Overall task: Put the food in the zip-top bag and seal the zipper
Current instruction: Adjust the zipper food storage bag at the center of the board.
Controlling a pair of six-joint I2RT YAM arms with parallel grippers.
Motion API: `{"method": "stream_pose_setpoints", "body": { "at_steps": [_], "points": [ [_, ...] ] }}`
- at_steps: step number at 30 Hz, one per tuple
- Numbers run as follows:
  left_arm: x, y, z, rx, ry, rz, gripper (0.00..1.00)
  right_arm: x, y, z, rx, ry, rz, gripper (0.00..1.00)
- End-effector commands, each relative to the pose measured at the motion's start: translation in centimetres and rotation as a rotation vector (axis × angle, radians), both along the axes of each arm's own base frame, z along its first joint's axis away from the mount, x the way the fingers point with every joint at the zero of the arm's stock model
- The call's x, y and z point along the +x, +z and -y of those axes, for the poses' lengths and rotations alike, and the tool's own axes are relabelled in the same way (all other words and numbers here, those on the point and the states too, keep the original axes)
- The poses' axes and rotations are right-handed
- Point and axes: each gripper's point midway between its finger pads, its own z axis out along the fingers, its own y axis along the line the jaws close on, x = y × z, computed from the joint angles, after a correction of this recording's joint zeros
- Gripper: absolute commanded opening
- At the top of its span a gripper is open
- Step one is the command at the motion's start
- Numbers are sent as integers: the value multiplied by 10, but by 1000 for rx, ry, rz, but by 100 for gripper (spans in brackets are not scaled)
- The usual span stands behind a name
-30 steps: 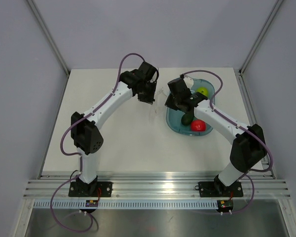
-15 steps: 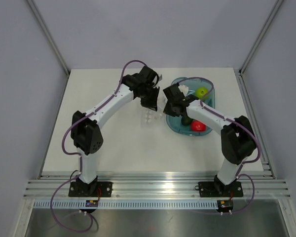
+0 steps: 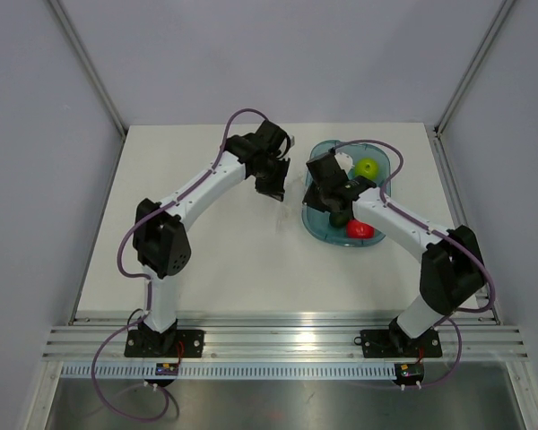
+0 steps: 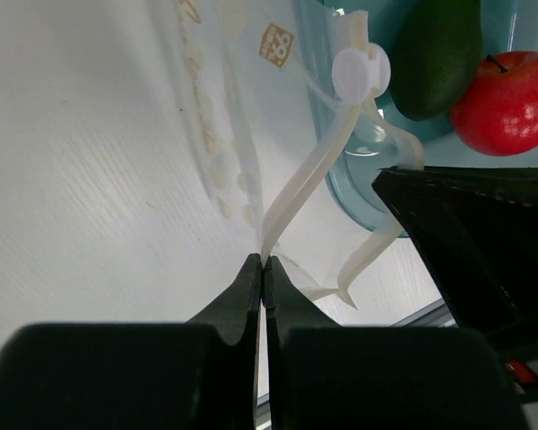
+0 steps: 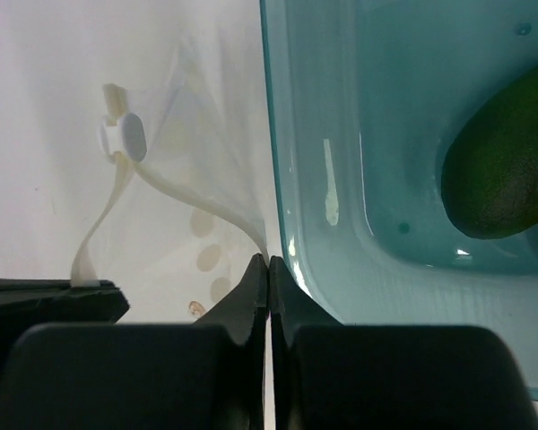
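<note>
- The left end effector (image 4: 263,262) is pressed together on the zipper (image 4: 309,170) of the clear zip-top bag (image 4: 217,116), just outside the teal tray (image 4: 363,184).
- The right end effector (image 5: 268,262) pinches the bag's other lip above the tray's rim.
- The avocado (image 5: 500,170) lies inside the tray, beside a red apple (image 4: 509,100).
- A green apple (image 3: 368,167) sits at the tray's far end.

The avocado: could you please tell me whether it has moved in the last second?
No; the avocado still lies in the teal tray, beside the red apple.
</note>
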Motion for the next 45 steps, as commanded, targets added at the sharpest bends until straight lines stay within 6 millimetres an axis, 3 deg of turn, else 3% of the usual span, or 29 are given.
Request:
{"method": "stream_pose_setpoints", "body": {
  "at_steps": [1, 4, 5, 9, 23, 35, 45],
  "points": [
    [2, 8, 3, -29, -16, 27, 0, 0, -19, 6, -25, -22, -37, 2],
    [-1, 7, 7, -42, -25, 14, 0, 2, -16, 4, -10, -18, -21, 15],
    [-1, 7, 8, -41, -22, 14, 0, 2, -12, 4, -9, -16, -14, 25],
    [-1, 7, 10, -38, -21, 6, 0, 4, 0, 3, 2, -4, 15, 38],
    [-2, 0, 11, 0, -22, 0, 0, 2, 35, -6, 84, 34, 95, 45],
    [-3, 3, 15, 0, -35, 9, 0, 7, 16, -16, 71, 63, 46, 42],
    [-2, -2, 12, 17, -31, 7, 0, 1, 44, -24, 120, 91, 133, 45]
  ]
}}
